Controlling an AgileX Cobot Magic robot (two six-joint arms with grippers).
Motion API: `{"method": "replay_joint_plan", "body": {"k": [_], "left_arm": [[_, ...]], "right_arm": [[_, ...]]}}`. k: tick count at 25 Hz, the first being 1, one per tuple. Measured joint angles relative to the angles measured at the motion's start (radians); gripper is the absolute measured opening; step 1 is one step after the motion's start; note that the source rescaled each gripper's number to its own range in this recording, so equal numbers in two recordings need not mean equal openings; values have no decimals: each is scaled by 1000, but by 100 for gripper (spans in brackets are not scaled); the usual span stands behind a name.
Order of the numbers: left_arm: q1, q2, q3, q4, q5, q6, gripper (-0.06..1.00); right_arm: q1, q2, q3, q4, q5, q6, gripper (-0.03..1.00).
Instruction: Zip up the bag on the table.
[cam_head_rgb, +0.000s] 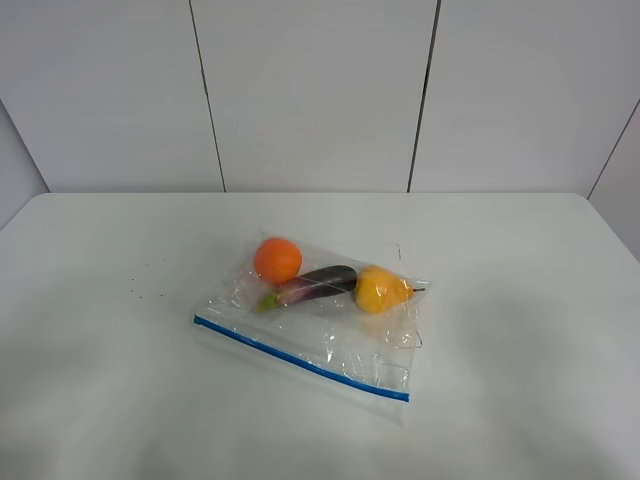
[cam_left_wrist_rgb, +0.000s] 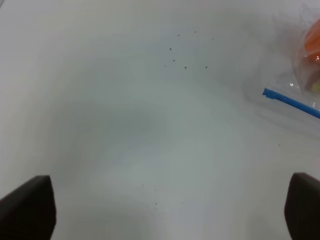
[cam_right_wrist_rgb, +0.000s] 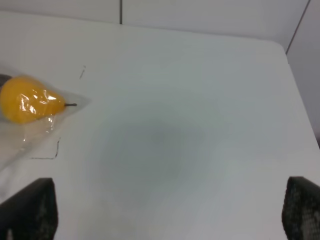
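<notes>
The clear plastic bag lies flat in the middle of the white table. Its blue zipper strip runs along the near edge. Inside it are an orange, a purple eggplant and a yellow pear. Neither arm shows in the high view. In the left wrist view the left gripper is open above bare table, with the zipper's end off to one side. In the right wrist view the right gripper is open, apart from the pear.
Small dark specks mark the table left of the bag. A white panelled wall stands behind the table's far edge. The table's right edge shows in the right wrist view.
</notes>
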Motion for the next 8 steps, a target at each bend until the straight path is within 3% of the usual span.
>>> {"method": "replay_joint_plan", "body": {"k": [8], "left_arm": [[0,0,0,0,0,0,100]], "right_arm": [[0,0,0,-9,0,14,100]]}}
